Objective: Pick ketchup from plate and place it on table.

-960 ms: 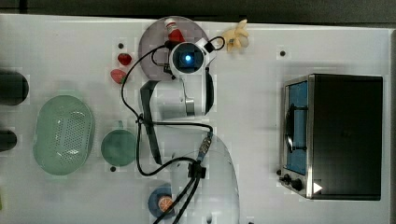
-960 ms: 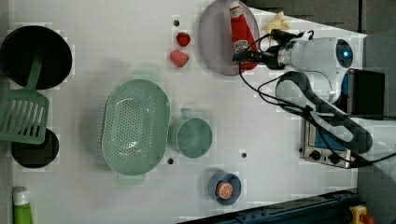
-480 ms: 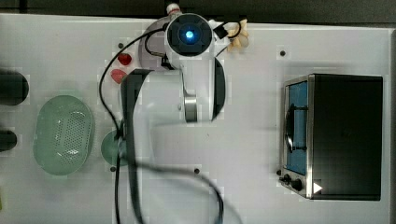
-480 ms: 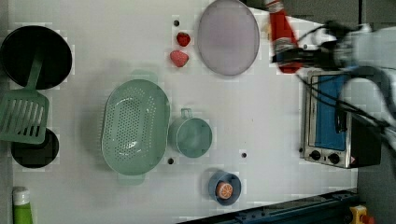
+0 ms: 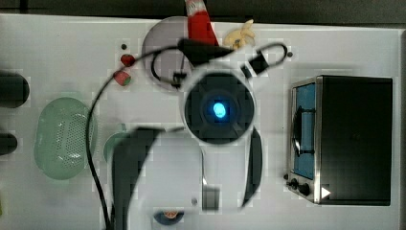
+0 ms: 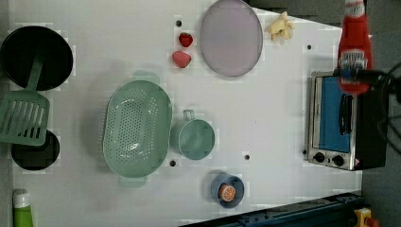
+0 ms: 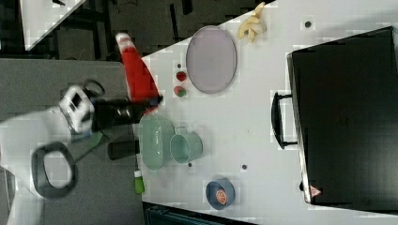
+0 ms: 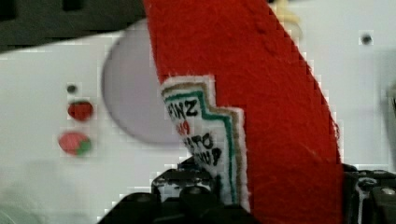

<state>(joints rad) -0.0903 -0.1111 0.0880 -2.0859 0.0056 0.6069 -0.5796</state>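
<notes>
One red felt ketchup bottle (image 6: pixel 354 49) with a white cap; one flat round lilac-grey plate (image 6: pixel 231 37); two red strawberries (image 6: pixel 186 39) (image 6: pixel 181 59) with green tops; one oval green perforated basket (image 6: pixel 137 128); one small round green cup (image 6: pixel 192 138) with a handle; one small blue bowl (image 6: pixel 227 189) with an orange slice inside; one pale peeled banana (image 6: pixel 282 26); one silver toaster oven (image 6: pixel 338 125) with a blue door; one black round pan (image 6: pixel 37 57); one green slotted spatula (image 6: pixel 22 116); one white worktop (image 6: pixel 274 104).
</notes>
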